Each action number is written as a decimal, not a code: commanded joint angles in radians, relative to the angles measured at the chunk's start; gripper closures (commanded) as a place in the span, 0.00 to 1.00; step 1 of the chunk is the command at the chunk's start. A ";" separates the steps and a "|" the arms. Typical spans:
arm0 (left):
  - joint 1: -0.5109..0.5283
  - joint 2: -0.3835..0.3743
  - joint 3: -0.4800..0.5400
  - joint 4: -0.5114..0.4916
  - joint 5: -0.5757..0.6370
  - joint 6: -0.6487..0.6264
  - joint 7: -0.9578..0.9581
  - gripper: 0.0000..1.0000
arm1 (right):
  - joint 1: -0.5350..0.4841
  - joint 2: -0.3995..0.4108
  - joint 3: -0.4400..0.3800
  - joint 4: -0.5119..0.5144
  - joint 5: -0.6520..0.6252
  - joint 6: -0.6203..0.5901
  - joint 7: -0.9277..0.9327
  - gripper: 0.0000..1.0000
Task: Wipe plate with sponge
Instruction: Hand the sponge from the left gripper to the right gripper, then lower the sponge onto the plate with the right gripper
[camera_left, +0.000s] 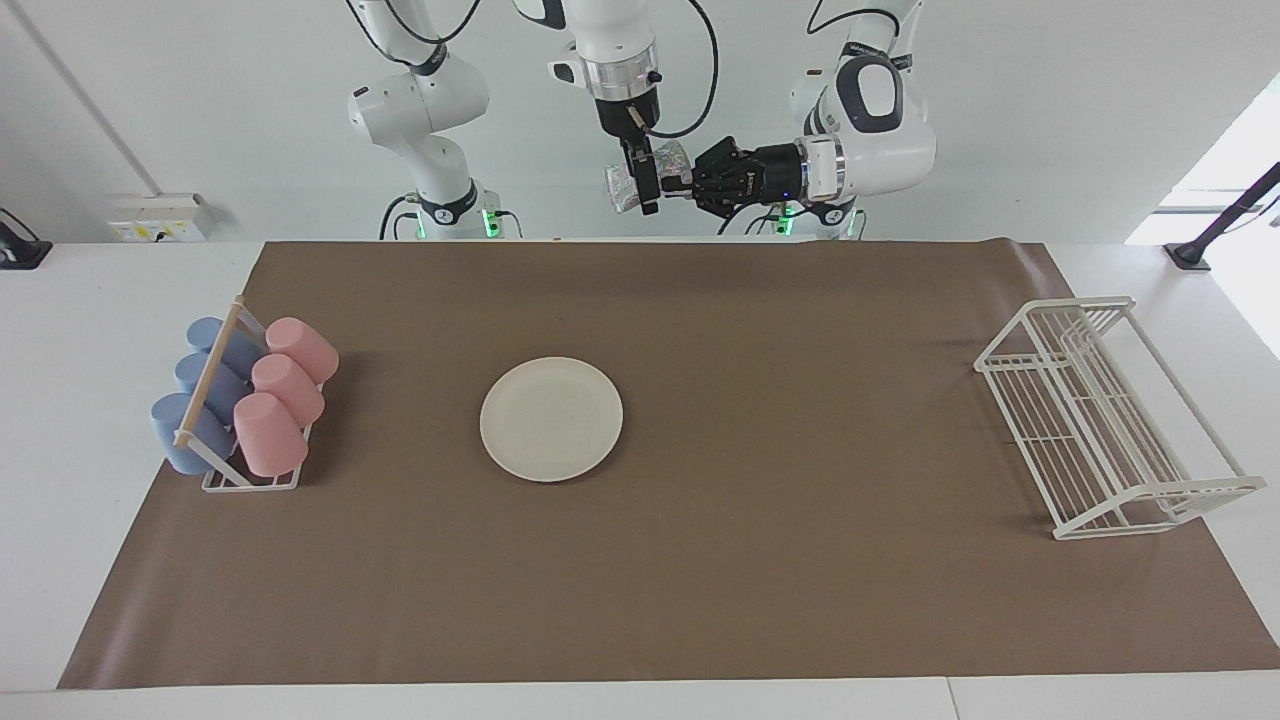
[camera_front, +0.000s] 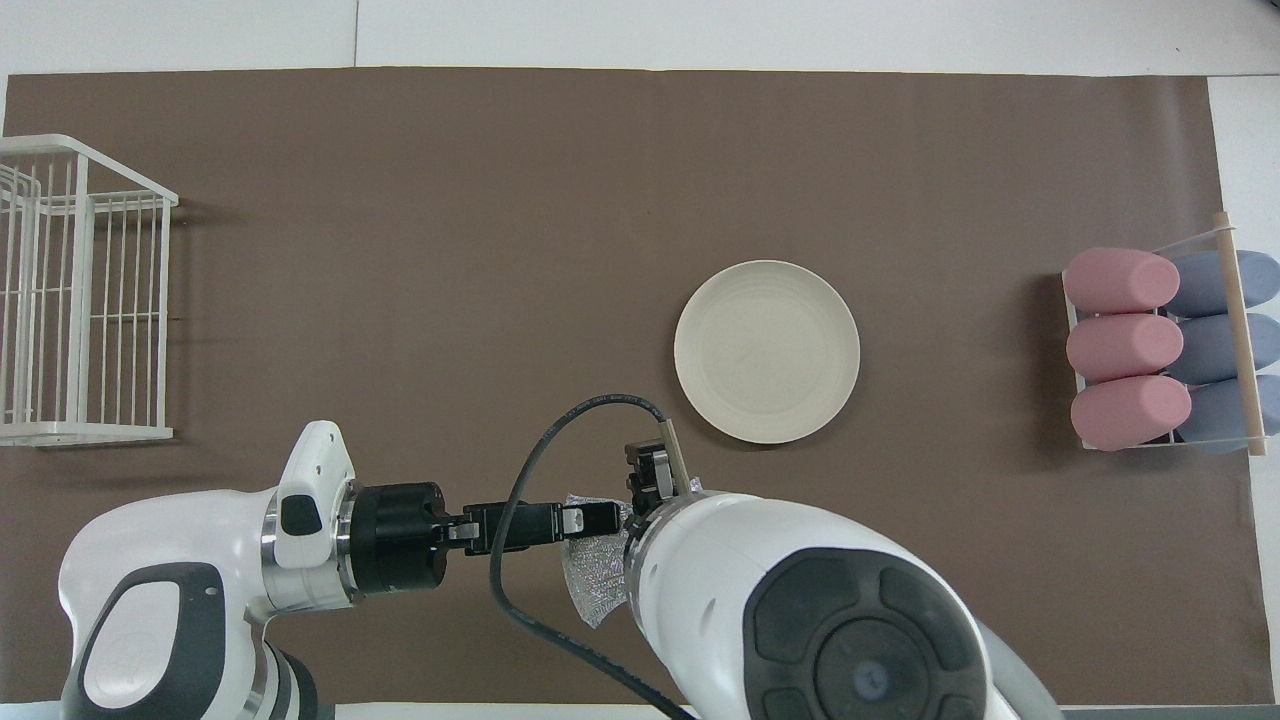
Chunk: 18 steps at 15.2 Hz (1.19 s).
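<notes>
Sponge (camera_left: 668, 168) hung long axis downward; left gripper (camera_left: 672, 187) fingers clamped on it; right gripper (camera_left: 646, 192) fingers straddled it, gap unclear.

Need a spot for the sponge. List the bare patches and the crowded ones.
Bare: brown mat between plate and white wire rack; also between plate and cup rack. Crowded: both pincers meet at the sponge up by the robots.

Left end effector (camera_left: 678, 186) reaching sideways with fingertips pinching shut, right end effector (camera_left: 645, 195) hanging straight down, both meeting raised in the air.
</notes>
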 joint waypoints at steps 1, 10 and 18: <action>-0.017 -0.039 0.018 -0.040 -0.025 -0.015 0.021 1.00 | -0.016 -0.025 0.005 -0.023 0.012 0.006 -0.009 0.46; -0.023 -0.040 0.017 -0.037 -0.024 -0.007 0.021 1.00 | -0.023 -0.027 -0.001 -0.020 -0.013 0.008 -0.107 1.00; -0.023 -0.048 0.014 -0.037 -0.019 0.004 -0.010 0.00 | -0.074 -0.028 -0.005 -0.032 -0.013 0.017 -0.188 1.00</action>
